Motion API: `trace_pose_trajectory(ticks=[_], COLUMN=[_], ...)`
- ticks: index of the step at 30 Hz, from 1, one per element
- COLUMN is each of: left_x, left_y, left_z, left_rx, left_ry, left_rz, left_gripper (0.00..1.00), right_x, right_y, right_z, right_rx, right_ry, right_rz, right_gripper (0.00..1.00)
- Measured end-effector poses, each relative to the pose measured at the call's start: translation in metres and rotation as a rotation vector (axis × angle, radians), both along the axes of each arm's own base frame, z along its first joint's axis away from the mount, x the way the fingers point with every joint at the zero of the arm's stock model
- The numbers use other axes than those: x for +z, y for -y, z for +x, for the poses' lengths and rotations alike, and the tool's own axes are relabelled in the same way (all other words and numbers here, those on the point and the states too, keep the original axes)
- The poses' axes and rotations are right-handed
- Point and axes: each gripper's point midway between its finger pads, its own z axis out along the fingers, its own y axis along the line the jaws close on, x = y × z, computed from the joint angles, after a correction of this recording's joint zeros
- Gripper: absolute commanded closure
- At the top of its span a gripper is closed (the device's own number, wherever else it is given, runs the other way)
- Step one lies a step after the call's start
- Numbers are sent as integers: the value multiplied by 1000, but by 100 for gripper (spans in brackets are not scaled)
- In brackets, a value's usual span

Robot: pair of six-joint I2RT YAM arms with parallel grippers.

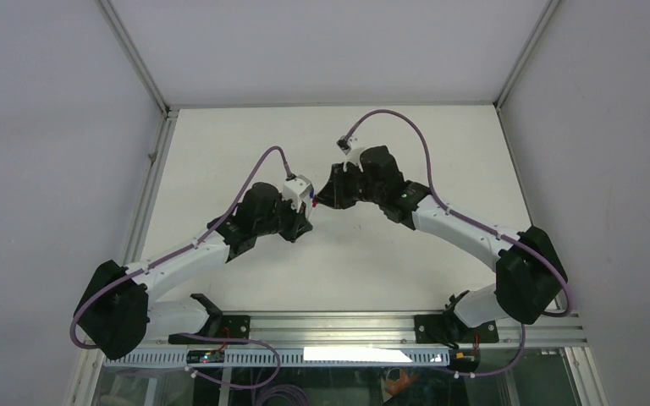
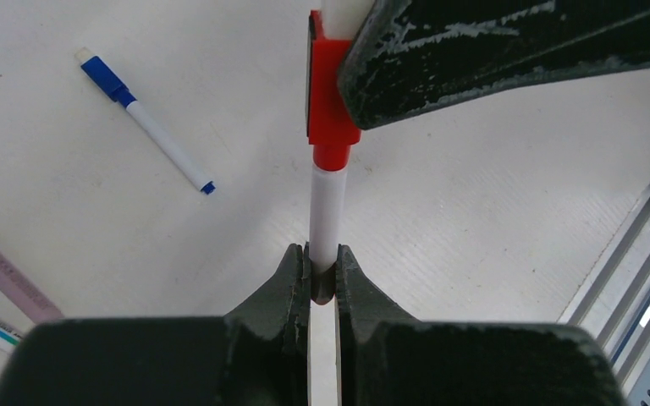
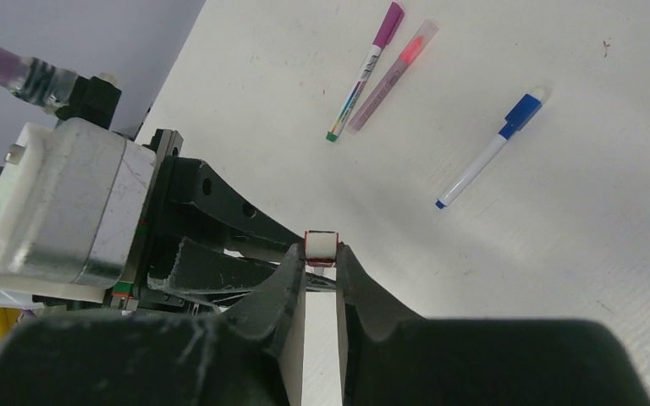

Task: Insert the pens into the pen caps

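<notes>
My left gripper (image 2: 324, 271) is shut on the lower end of a white pen (image 2: 327, 207) that points away from it. The pen's far end sits inside a red cap (image 2: 330, 101), which my right gripper (image 3: 321, 254) is shut on; that cap's white end (image 3: 321, 245) shows between its tips. One right finger (image 2: 491, 51) covers part of the cap. In the top view the left gripper (image 1: 307, 209) and right gripper (image 1: 326, 196) meet tip to tip above mid-table.
A white pen with a blue cap (image 2: 144, 118) lies on the table, also in the right wrist view (image 3: 491, 152). A magenta-capped pen (image 3: 366, 72) and a pink pen (image 3: 392, 76) lie side by side. A metal rail (image 2: 635, 254) borders the table.
</notes>
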Motion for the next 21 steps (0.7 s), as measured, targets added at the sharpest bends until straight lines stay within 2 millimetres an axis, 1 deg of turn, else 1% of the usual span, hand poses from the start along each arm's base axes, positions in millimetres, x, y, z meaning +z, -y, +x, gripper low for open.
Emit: trace_pose_trajectory(ticks=[10,17,21], left_x=[-2,-5,-4], left_y=[-11,-22,-29], left_z=[9,5,3], left_rx=[69,91,109], left_ry=[27,23,36], left_rz=[40,72,85], left_gripper=[100,100,100], right_x=[-4,-12,-13], right_y=[-15,-26,-34], right_z=[8,6,6], right_rx=[-42,-40,-33], right_ry=[14,-7,-9], right_rz=[58,92,111], right_gripper=[100,100,100])
